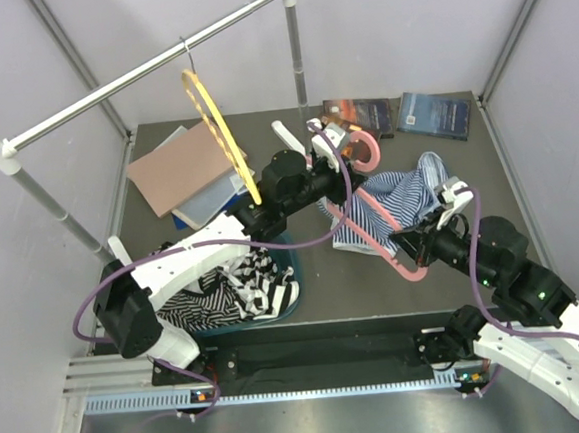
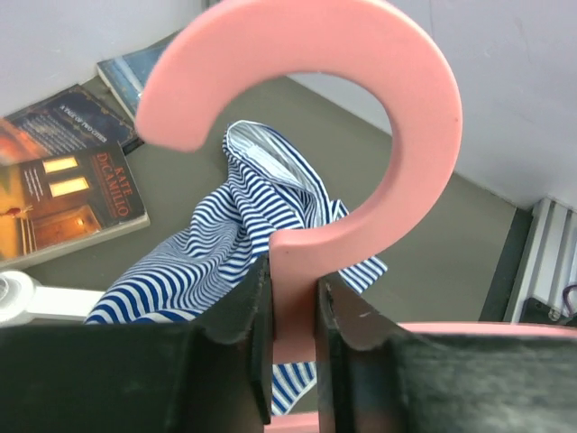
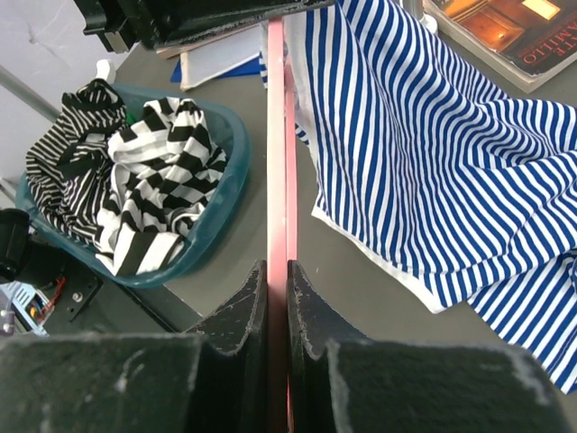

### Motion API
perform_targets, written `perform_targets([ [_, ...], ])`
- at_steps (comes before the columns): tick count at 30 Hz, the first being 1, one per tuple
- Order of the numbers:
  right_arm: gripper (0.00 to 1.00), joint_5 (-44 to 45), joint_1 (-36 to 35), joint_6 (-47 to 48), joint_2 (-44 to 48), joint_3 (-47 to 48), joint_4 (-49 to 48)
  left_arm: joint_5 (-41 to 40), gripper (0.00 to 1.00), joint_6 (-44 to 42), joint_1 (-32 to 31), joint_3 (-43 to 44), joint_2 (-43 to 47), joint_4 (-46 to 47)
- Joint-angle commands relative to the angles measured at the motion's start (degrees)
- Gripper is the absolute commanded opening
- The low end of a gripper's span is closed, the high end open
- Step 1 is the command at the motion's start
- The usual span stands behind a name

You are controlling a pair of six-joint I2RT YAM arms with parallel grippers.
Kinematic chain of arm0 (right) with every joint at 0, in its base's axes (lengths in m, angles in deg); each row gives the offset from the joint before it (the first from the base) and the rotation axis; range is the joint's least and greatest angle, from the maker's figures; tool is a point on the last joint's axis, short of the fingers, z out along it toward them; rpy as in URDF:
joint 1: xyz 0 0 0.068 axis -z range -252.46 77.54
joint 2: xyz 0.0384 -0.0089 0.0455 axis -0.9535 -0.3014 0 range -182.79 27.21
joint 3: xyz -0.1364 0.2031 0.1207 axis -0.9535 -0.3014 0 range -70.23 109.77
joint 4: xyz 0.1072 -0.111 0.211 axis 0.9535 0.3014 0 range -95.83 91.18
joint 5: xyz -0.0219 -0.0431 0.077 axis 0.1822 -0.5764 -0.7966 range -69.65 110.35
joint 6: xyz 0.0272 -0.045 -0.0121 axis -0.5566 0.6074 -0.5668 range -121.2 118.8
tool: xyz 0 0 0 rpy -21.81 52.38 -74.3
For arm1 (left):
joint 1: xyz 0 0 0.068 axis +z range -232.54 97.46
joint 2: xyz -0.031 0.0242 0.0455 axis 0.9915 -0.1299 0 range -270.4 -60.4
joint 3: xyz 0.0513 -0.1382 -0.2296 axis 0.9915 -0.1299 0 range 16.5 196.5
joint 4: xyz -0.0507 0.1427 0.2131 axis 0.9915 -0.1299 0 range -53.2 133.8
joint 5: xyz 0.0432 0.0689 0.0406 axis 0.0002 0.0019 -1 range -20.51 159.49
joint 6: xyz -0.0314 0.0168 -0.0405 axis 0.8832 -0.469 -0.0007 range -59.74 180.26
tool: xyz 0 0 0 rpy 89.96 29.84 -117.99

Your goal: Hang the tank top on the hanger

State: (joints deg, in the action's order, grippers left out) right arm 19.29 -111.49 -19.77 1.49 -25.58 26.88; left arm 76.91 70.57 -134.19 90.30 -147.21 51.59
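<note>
The pink hanger [image 1: 406,263] is held off the table between both grippers. My left gripper [image 1: 339,158] is shut on the neck just below the hook [image 2: 361,90], as the left wrist view [image 2: 293,293] shows. My right gripper [image 1: 419,245] is shut on the hanger's lower arm, seen edge-on in the right wrist view [image 3: 277,135], jaws tight on it [image 3: 277,284]. The blue-and-white striped tank top [image 1: 397,200] lies bunched on the table beneath the hanger; it also shows in the wrist views [image 2: 207,262] [image 3: 424,135]. It is not on the hanger yet.
A yellow hanger [image 1: 219,130] hangs on the metal rail [image 1: 138,73] at the back left. A teal basket [image 1: 292,274] of black-and-white clothes [image 3: 144,171] stands front left. Books [image 1: 434,113] lie at the back, and cardboard with notebooks [image 1: 181,170] at the left.
</note>
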Motion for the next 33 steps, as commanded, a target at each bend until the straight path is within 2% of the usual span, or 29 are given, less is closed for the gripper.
perform_targets([
  [1,0.00,2.2,-0.6,-1.2,0.6,1.1,-5.5,-2.2,0.09,-0.8,-0.7,0.5,-0.9,3.1],
  [2,0.00,2.8,-0.6,-1.1,0.4,1.3,-5.1,-2.9,0.03,-1.1,-0.7,0.5,-0.9,3.0],
  [3,0.01,3.2,-0.7,-0.9,0.2,1.4,-4.8,-3.3,0.00,-1.9,-0.8,0.8,-1.0,2.5],
  [4,0.06,3.6,-0.7,-0.8,-0.2,1.8,-4.3,-3.8,0.00,-2.4,-0.8,1.1,-1.5,2.1],
  [5,0.24,4.7,-0.7,-0.6,-0.5,2.6,-2.9,-4.3,0.00,-2.9,-0.8,1.3,-1.8,1.7],
  [7,0.44,6.1,-0.7,0.6,-0.9,4.2,-0.7,-6.0,0.00,-4.3,-0.8,2.6,-3.2,0.1],
  [8,0.58,7.8,-0.7,1.1,-1.0,6.3,1.9,-6.5,0.00,-4.7,-0.8,3.0,-3.7,-0.6],
  [11,0.71,10.4,-0.7,2.4,-0.4,11.6,6.7,-8.8,0.00,-4.9,-0.8,5.5,-6.4,-2.0],
  [13,0.73,10.7,-0.6,3.0,0.7,13.8,8.2,-8.8,0.00,-4.4,-0.8,6.5,-8.5,-2.6],
  [17,0.73,4.0,-0.7,3.1,-0.1,15.0,7.6,-8.7,0.00,-2.0,-0.8,8.9,-11.2,-1.8],
  [19,0.72,0.3,-0.7,0.7,-0.9,10.7,4.1,-9.2,0.00,-1.1,-0.8,10.4,-12.5,-1.4],
  [20,0.71,-3.9,-0.7,-0.4,-1.1,8.8,-0.8,-9.5,0.00,-0.9,-0.8,11.5,-12.9,-1.6],
  [24,0.68,-10.4,-1.4,-7.1,-2.1,0.4,-13.0,-11.4,0.00,-0.4,-0.8,14.1,-15.3,-3.7],
  [28,0.67,-7.6,-5.2,-8.0,-4.2,-3.0,-16.8,-13.5,0.00,-0.3,-0.7,13.8,-15.4,-4.1],
  [31,0.67,-0.5,-12.2,-7.7,-7.8,-3.0,-17.6,-13.7,0.00,-0.4,-0.6,13.7,-15.6,-4.3],
  [33,0.68,7.8,-19.3,-7.8,-11.4,-2.9,-18.1,-12.9,0.00,0.1,-0.4,14.0,-15.9,-4.3],
])
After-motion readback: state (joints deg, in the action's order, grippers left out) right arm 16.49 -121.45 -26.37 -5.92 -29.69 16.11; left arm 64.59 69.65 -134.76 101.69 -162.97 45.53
